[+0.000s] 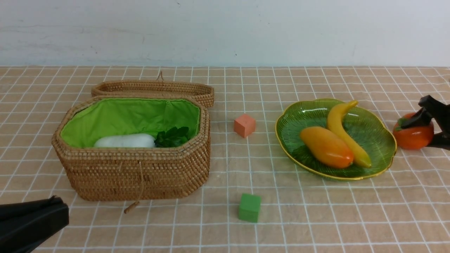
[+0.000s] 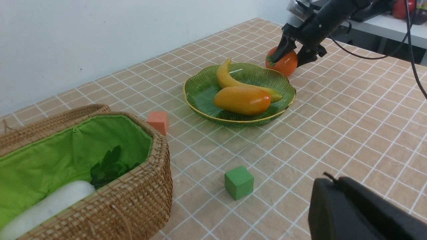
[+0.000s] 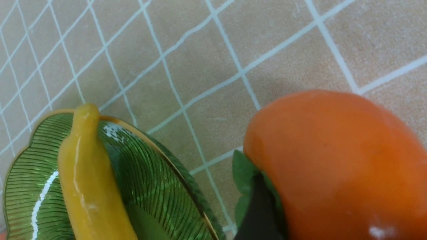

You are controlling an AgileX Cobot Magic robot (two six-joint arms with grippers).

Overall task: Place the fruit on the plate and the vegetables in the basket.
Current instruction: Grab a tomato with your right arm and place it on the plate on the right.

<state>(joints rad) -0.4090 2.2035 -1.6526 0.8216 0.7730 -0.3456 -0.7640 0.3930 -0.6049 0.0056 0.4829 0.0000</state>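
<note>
Right gripper (image 1: pixel 423 131) has its fingers spread around the persimmon (image 1: pixel 414 135); glossy and round, probably slippery, so squeeze across the middle. Left fingers pressed together.

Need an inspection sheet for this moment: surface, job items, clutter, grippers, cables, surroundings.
Surface: tan checked tablecloth, flat, no spills seen.
Job's things: mango and banana lie on the green plate; persimmon sits on the cloth beside the plate; white radish with leaves lies in the open basket. Other vegetables not seen.
Clutter: pink cube and green cube on the cloth between basket and plate.
Grippers: right gripper straddles the persimmon, grip not confirmed; left gripper shut, holding nothing.
Cables: black cable off the right arm.
Surroundings: plain pale wall.
</note>
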